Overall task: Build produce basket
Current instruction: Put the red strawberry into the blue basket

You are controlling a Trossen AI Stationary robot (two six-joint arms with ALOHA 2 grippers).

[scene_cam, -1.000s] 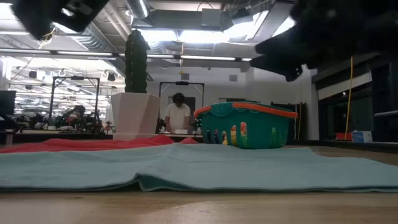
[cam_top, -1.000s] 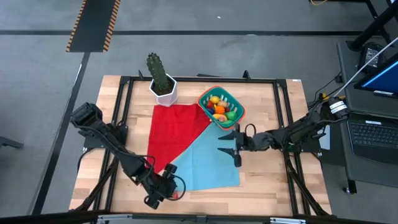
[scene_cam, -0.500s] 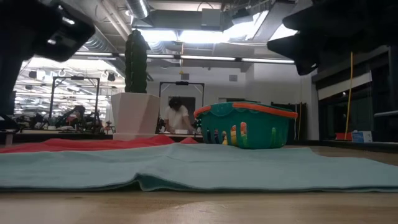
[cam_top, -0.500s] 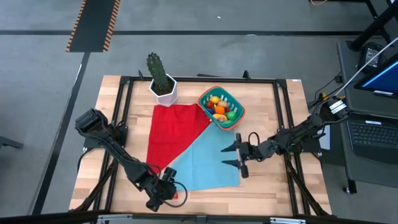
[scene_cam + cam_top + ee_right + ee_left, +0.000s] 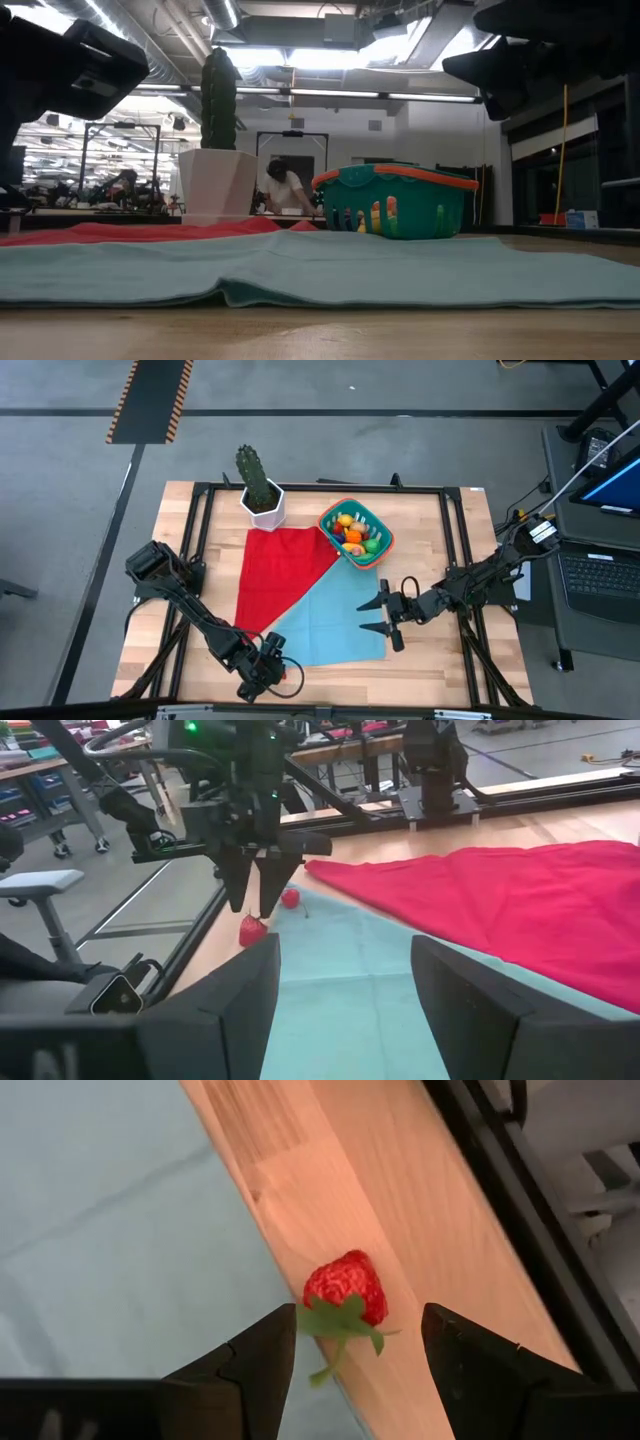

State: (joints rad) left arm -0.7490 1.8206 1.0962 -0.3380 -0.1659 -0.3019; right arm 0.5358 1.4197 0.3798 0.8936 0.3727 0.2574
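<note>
Jaws of the left gripper (image 5: 358,1355) stand apart, empty, poised over a bumpy red strawberry (image 5: 346,1291) with a green leafy cap, lying on the pale wood tabletop (image 5: 400,1210) beside the smooth teal cloth (image 5: 110,1230). The right gripper (image 5: 381,616) also has its jaws apart, empty, above that cloth. The slotted teal basket (image 5: 382,530) holds glossy produce (image 5: 354,532) near the tabletop's far edge.

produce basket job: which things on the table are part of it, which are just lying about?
Part of the job:
- teal basket, already holding toy produce
- strawberry on the bare wood, between the left gripper's open fingers
- second red berry near it

Lying about:
- cactus in white pot
- red cloth
- light blue cloth
- right gripper, open, waiting over the blue cloth
</note>
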